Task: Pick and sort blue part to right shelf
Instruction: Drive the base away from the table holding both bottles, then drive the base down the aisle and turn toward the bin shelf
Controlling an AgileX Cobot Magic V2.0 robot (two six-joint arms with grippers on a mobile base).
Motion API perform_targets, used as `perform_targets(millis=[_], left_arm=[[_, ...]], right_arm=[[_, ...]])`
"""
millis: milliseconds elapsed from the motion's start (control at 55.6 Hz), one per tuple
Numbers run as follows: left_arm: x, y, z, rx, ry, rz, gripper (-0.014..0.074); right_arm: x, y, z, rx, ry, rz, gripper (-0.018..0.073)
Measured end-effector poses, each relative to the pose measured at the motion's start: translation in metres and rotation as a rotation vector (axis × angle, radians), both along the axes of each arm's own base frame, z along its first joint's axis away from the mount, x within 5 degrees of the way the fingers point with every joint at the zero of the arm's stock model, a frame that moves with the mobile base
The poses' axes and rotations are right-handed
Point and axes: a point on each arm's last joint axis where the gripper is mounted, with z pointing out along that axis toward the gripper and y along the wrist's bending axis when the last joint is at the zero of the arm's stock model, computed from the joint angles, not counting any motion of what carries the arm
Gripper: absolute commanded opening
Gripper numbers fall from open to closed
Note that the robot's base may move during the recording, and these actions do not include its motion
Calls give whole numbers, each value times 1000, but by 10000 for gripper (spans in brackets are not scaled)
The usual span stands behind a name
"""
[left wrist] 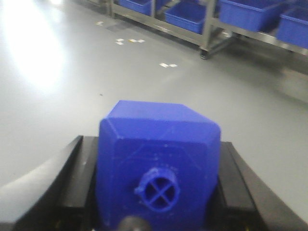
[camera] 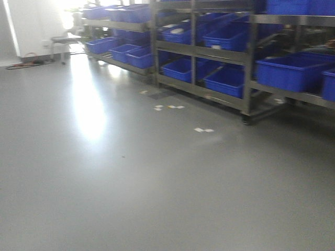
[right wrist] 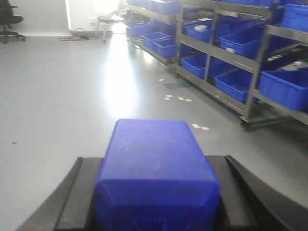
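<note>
**Left fingers** (left wrist: 74, 173): black, one on each side of a blue part (left wrist: 159, 144) and pinching it. The part is a blocky piece with bevelled upper corners. Its near face carries a round socket (left wrist: 158, 191) with a cross inside.

**Right fingers** (right wrist: 72, 192): black, clamped on the flanks of a second blue part (right wrist: 154, 163). This piece shows a plain flat top with rounded edges.

**Floor** (camera: 104, 183): grey and glossy, with a bright glare patch. Small white scraps (camera: 203, 129) lie near the shelf foot.

**Right shelf** (camera: 246, 57): a grey steel frame along the right side, well apart from both held parts, with a caster (left wrist: 204, 55) at the near post.

**Bins** (camera: 288, 70): large, blue, in rows on every tier.
- Most interiors are hidden by their walls or blurred.
- One upper bin (right wrist: 199, 30) holds a pale object too blurred to identify.

**By view**
- The front view shows shelf, bins and floor only, plus a stool (camera: 65, 42) and a cable (camera: 26, 63) by the far wall.
- The left wrist view alone shows the cross socket, and only the lowest shelf tier.
- The right wrist view alone shows a black office chair (right wrist: 9, 21) at far left.
</note>
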Motion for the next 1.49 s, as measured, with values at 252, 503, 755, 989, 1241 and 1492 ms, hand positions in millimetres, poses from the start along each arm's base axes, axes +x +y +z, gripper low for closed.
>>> perform_targets(millis=[252,503,755,989,1241,1492], left_arm=[[0,0,0,0,0,0,270],[0,0,0,0,0,0,270],[0,0,0,0,0,0,270],[0,0,0,0,0,0,269],[0,0,0,0,0,0,269],[0,0,0,0,0,0,269]], right_arm=[[0,0,0,0,0,0,123],[0,0,0,-1,2,-1,123],[0,0,0,-1,2,-1,123],[0,0,0,-1,2,-1,123],[0,0,0,-1,2,-1,123],[0,0,0,-1,2,-1,123]])
